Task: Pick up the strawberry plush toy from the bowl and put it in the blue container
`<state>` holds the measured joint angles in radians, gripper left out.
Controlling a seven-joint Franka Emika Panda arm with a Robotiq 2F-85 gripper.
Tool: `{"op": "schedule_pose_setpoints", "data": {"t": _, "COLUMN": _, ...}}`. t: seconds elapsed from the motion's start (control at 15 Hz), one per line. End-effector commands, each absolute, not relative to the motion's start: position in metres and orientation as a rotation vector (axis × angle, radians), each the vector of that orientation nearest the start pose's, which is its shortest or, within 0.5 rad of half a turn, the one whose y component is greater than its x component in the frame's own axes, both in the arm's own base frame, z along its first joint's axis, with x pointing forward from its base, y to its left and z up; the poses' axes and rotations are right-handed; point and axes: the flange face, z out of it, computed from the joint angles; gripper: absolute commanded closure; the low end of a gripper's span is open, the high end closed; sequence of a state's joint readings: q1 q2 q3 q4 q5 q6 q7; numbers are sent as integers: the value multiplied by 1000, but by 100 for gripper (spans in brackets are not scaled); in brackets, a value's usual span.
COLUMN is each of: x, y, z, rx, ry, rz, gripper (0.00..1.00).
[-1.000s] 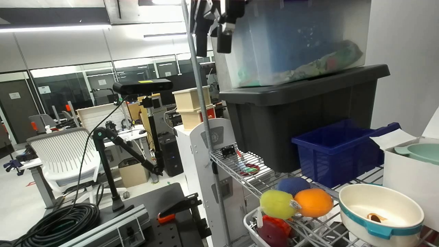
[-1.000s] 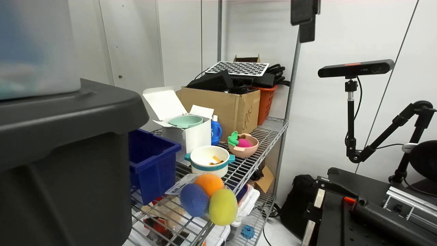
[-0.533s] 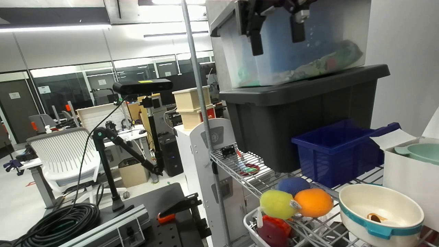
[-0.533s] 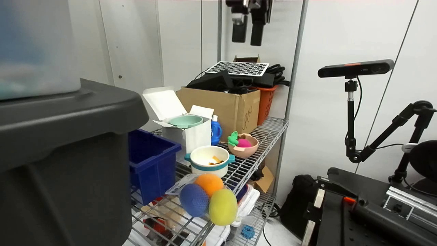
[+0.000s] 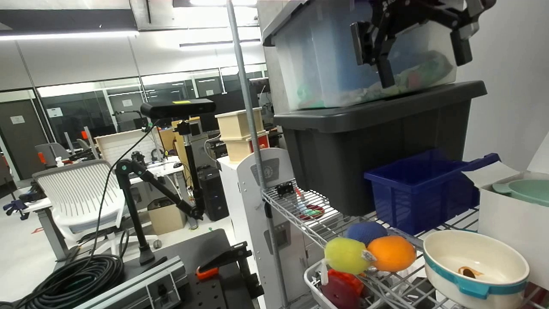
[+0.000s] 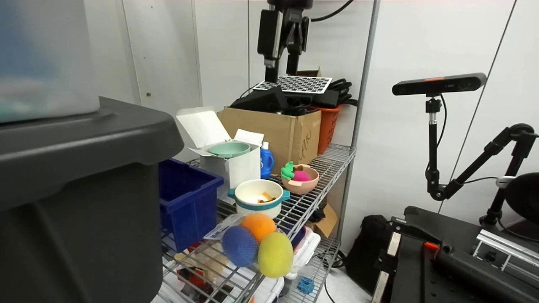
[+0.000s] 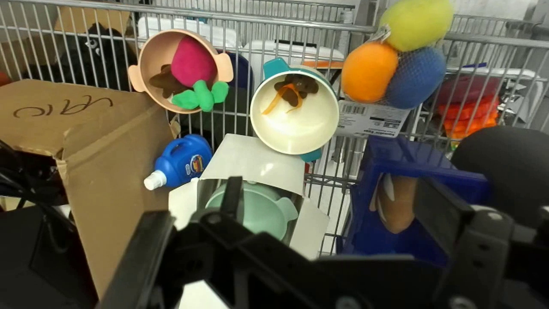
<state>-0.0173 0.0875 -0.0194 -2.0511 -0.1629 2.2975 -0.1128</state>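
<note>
The strawberry plush toy (image 7: pixel 193 64), magenta with green leaves, lies in the peach two-handled bowl (image 6: pixel 303 188) beside a brown object. Both appear in the wrist view at upper left. High over the shelf, my gripper (image 5: pixel 424 66) is open and clear of every object; an exterior view also shows the gripper (image 6: pixel 282 69) above the cardboard box. In the wrist view its fingers (image 7: pixel 441 210) stand wide apart with nothing gripped. The blue container (image 5: pixel 411 186) shows in both exterior views, and in the wrist view the blue container (image 7: pixel 429 171) lies partly behind the right finger, a tan object inside.
A white box (image 6: pixel 244 168) with a mint bowl stands between the blue container and the cardboard box (image 6: pixel 269 130). Close by are a cream pot (image 7: pixel 296 128), a blue bottle (image 7: pixel 184 159) and netted balls (image 7: pixel 369 71). A dark grey bin (image 5: pixel 377 146) adjoins the container.
My open gripper has swung in over the shelf and shows much more fully in both exterior views. The plush toy, bowl and container have stayed put.
</note>
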Motion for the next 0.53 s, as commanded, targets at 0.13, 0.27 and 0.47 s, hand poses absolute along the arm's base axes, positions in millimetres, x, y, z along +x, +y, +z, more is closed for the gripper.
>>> {"op": "schedule_pose_setpoints", "data": {"t": 0.13, "x": 610, "y": -57, "z": 393, "rx": -3308, "ry": -237, "rz": -238, "gripper": 0}}
{"op": "schedule_pose_setpoints", "data": {"t": 0.27, "x": 612, "y": -72, "z": 380, "rx": -3319, "ry": -203, "rz": -213, "gripper": 0}}
{"op": "schedule_pose_setpoints", "data": {"t": 0.47, "x": 613, "y": -102, "z": 361, "rx": -3333, "ry": -136, "rz": -155, "gripper": 0}}
